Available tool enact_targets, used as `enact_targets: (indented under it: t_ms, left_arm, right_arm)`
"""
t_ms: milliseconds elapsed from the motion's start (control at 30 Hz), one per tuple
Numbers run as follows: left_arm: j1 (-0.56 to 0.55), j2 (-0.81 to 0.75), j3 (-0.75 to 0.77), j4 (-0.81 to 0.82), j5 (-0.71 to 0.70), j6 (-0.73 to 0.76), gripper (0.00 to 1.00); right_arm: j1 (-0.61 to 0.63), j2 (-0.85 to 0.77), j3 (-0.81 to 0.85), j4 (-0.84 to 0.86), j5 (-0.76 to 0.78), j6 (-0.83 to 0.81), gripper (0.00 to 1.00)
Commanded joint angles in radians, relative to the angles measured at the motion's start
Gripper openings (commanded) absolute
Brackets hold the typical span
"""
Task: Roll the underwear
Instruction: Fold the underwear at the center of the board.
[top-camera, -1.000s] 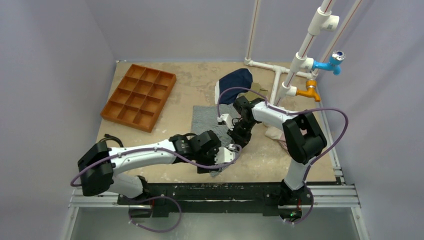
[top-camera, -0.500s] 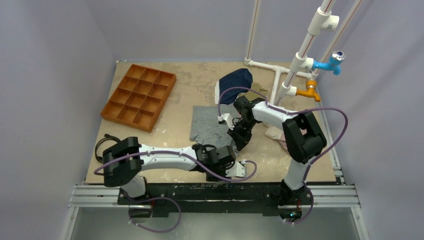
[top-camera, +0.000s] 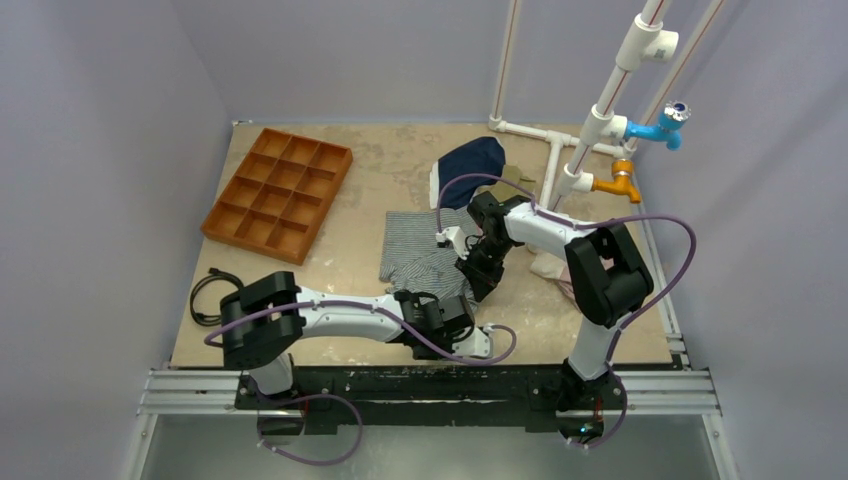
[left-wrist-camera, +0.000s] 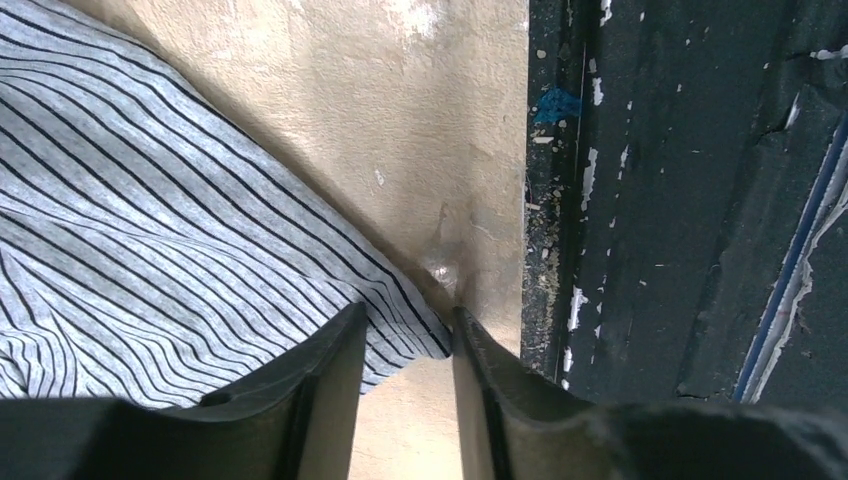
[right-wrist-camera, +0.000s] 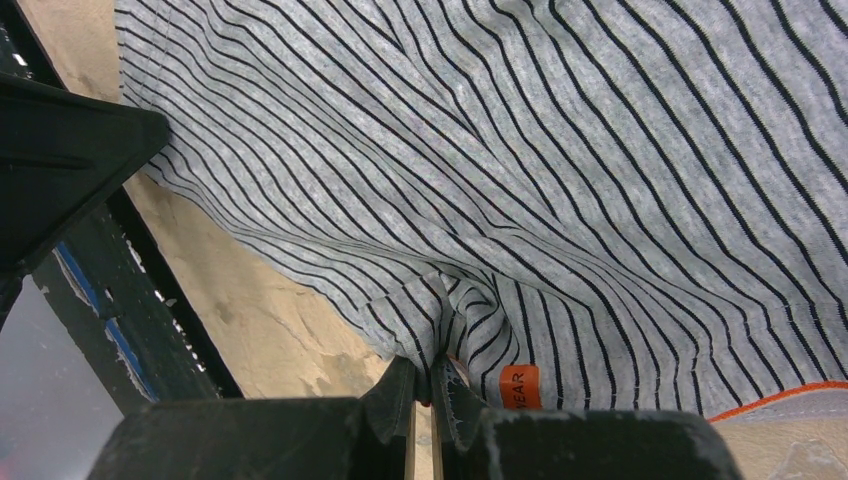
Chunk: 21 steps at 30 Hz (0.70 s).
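"Since a second ago the left arm has drawn back toward 6 o'clock. The left hand (left-wrist-camera: 408, 318) sits at the desk (top-camera: 380, 170) edge, narrowly parted, a striped corner lying between."

"And the underwear (top-camera: 420, 245)?"

"Spread mid-desk, at 11 o'clock from that hand. Light, limp cloth that will likely bunch; corners and hems look best to take. The right hand (right-wrist-camera: 432, 372) pinches a fold beside an orange label (right-wrist-camera: 518, 387) ending 'EAR'."

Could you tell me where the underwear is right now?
Top view: the underwear lies mid-table, right of the orange tray, in front of the navy garment.
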Motion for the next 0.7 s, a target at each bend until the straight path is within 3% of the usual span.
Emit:
enact_targets:
  t_ms: [0, 167, 467, 667]
  left_arm:
    - [-0.007, 0.020, 0.015, 0.011, -0.007, 0.012, 0.31]
    - [-0.006, 0.009, 0.006, -0.001, -0.007, 0.036, 0.00]
    - [0.041, -0.191, -0.038, -0.112, 0.057, 0.156, 0.00]
    - [0.041, -0.347, -0.102, -0.178, 0.123, 0.198, 0.00]
  right_arm:
    - [-0.003, -0.031, 0.010, -0.005, -0.017, -0.002, 0.00]
    - [-0.003, -0.061, -0.008, -0.003, -0.015, -0.011, 0.00]
    - [-0.003, -0.188, -0.130, -0.043, -0.085, -0.126, 0.00]
    - [0.004, -0.248, -0.115, -0.151, -0.165, -0.217, 0.00]
